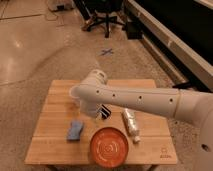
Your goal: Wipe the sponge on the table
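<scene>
Slatted table (52, 118): tool (89, 113) near sponge (75, 131), mostly behind arm (145, 100), state unclear.

table (55, 145): matt wood | sponge (75, 131): soft foam | plate (111, 148): glossy | claw (91, 114), near sponge: smooth plastic

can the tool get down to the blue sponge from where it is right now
Probably yes: the tool hangs close beside the sponge, nothing on the table seems to lie between them, and the orange plate sits off to one side.
</scene>
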`<state>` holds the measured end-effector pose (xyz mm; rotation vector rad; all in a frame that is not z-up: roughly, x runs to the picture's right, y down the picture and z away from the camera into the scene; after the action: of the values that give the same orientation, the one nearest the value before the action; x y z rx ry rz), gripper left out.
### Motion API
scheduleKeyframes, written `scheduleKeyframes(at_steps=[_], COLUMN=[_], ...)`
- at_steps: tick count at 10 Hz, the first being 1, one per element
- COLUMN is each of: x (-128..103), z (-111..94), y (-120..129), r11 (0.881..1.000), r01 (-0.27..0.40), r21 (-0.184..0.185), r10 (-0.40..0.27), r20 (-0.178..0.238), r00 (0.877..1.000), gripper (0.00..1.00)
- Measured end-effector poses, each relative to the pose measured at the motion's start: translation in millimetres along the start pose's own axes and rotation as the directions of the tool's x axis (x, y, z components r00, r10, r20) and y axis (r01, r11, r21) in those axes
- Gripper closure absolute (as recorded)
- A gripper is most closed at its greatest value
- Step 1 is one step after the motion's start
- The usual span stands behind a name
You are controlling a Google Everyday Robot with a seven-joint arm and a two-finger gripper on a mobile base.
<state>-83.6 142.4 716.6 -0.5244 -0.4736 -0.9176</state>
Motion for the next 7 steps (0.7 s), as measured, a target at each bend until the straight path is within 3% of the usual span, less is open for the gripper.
scheduleKeyframes(at_steps=[3,7], x=[0.6,6.7], z=[4.1,28.2], y=[-0.9,-18.9], r11=[0.999,0.987], r01=[0.028,0.142], r21=[0.018,0.071], r10=[-0.027,-0.141], r20=[-0.004,-0.018], r00=[1.000,0.990], gripper=[0.35,0.35])
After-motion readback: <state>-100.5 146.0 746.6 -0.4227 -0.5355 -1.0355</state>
